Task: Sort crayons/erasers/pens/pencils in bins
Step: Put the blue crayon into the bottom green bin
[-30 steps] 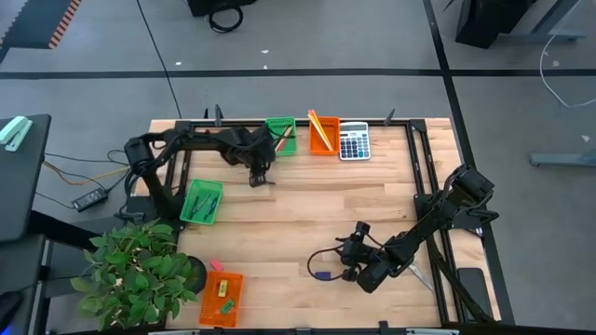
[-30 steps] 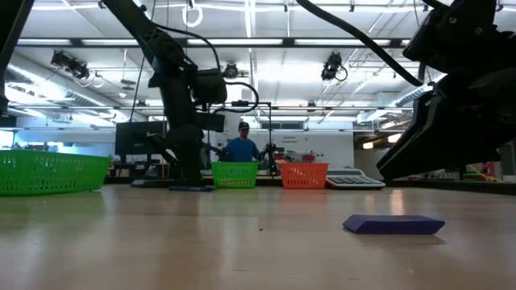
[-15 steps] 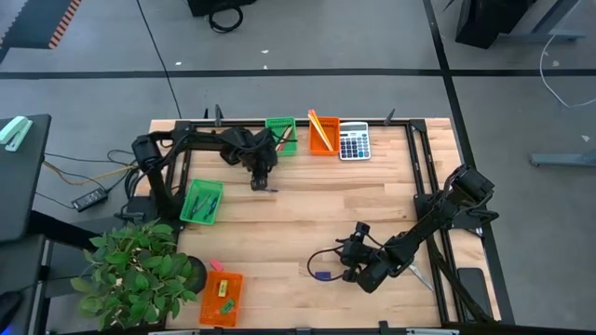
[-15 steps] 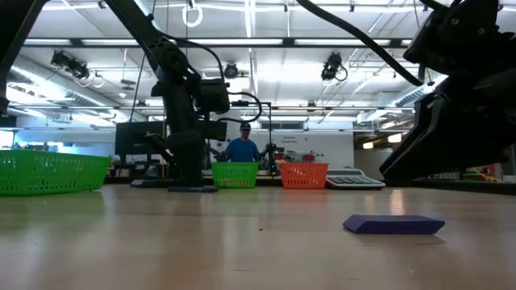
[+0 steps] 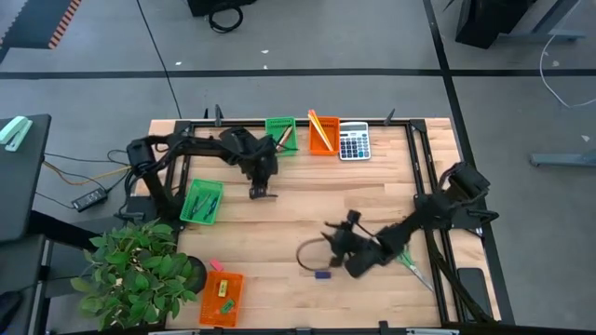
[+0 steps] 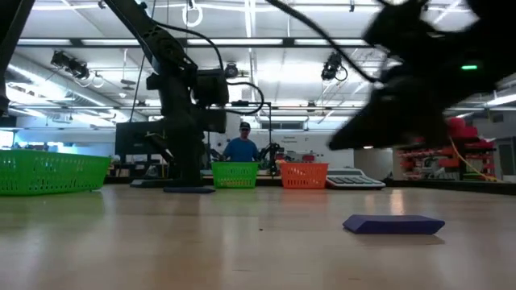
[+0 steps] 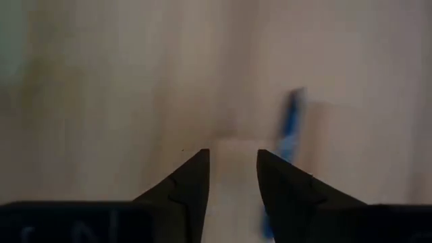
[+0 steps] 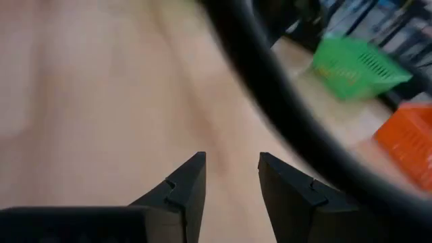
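Left gripper (image 5: 262,193) low over table (image 5: 307,209) near green bin (image 5: 280,136); fingers (image 7: 192,182) part-open, empty, blue pen (image 7: 291,125) just beside. Shift sideways to straddle pen before closing. Right gripper (image 5: 331,253) above blue eraser (image 5: 322,274), fingers (image 8: 189,182) part-open, empty.

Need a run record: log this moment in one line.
left gripper open beside blue pen | right gripper open, empty | blue eraser on table

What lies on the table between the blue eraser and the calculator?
Nothing: in the high view only bare wood lies between the blue eraser and the calculator, though the right gripper hangs above that stretch.
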You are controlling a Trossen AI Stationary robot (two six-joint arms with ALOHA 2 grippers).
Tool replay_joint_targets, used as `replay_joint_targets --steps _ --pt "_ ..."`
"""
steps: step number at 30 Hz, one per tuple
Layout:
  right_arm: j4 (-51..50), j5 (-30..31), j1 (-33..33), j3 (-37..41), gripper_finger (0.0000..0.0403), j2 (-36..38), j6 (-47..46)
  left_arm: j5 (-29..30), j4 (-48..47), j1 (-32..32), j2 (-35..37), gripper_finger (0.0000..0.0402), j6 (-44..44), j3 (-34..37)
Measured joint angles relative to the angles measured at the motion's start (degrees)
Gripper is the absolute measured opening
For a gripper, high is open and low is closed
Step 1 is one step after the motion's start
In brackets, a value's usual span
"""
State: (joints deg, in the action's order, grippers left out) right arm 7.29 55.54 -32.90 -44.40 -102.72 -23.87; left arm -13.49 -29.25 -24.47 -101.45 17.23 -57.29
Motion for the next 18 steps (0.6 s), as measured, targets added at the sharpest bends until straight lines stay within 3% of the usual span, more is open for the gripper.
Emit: replay_joint_targets --steps 4,12,18 --pt "9.3 -2.9 7.2 0.0 0.0143 0.2 10.7 -3.8 0.6 2.6 0.0 0.0123 0.9 1.5" --pt "9.8 -7.4 22.1 -0.1 0.0143 8.5 18.0 -4.4 2.9 4.5 0.2 0.0121 5.9 3.5" --pt "9.8 -19.7 33.8 -0.1 0.0142 15.2 19.2 -4.9 6.0 4.4 0.5 0.0132 6.1 5.9"
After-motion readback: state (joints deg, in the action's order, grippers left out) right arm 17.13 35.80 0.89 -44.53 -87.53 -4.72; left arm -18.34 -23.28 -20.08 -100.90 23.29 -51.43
